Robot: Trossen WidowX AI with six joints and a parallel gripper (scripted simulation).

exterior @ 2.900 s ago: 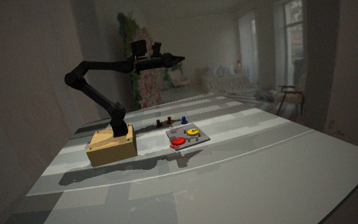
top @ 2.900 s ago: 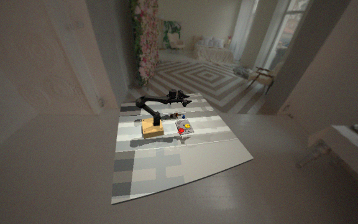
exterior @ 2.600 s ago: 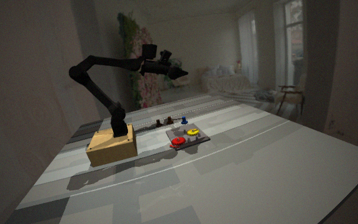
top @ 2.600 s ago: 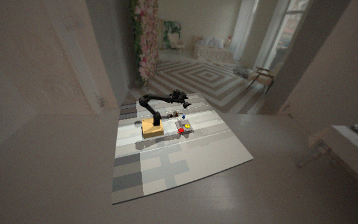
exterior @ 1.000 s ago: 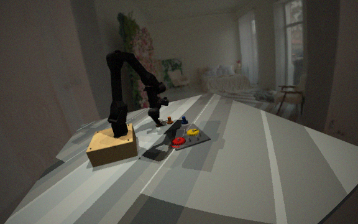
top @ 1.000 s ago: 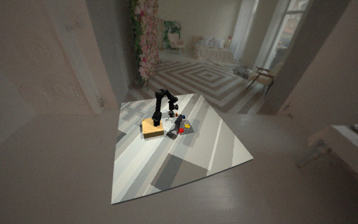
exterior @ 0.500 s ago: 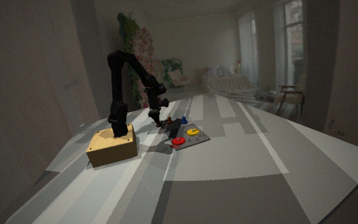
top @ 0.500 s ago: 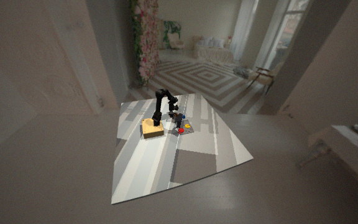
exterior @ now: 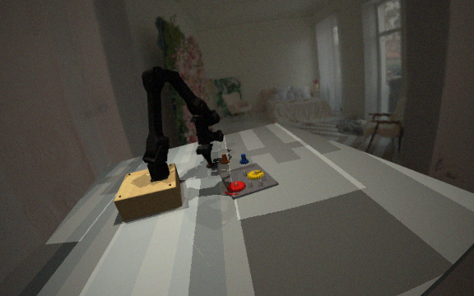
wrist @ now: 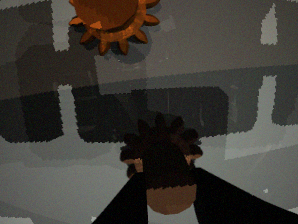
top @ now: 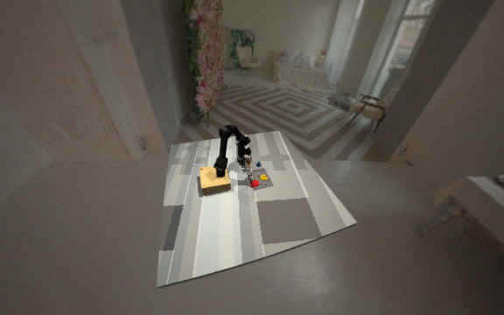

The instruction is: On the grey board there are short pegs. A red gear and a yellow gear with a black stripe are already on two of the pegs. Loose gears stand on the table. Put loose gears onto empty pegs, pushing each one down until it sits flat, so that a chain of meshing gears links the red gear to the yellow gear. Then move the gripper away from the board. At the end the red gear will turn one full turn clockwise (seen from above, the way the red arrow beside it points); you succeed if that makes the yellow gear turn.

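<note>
Gripper (top: 241, 163) (exterior: 211, 166) (wrist: 166, 179): fingers clamped on the upright stem of the brown gear (wrist: 160, 134), low over the table (top: 287, 223) (exterior: 303, 230). The gear lay nearer the table's far edge than its near edge, on the far-left corner's side of the board. Whether its teeth touched the tabletop, could not tell.

Handling, judged by eye: light, stiff, not fragile; smooth stem, perhaps apt to slip or tilt if pinched off-centre. Best hold was the stem, fingers clear of the teeth, leaving the underside free for a peg.

Orange gear (top: 248, 161) (exterior: 225, 159) (wrist: 114, 25) stood close by, towards the far-right corner: the nearest obstacle, best cleared by a straight lift. Blue gear (top: 258, 164) (exterior: 243, 159) stood beyond it, by the far side of the grey board (top: 268, 184) (exterior: 268, 183). Red gear (top: 255, 183) (exterior: 236, 187) sat on the board's near side, yellow gear (top: 262, 177) (exterior: 255, 174) farther in. Bare pegs (exterior: 250, 184) showed around them; neighbouring teeth could catch during lowering.
</note>
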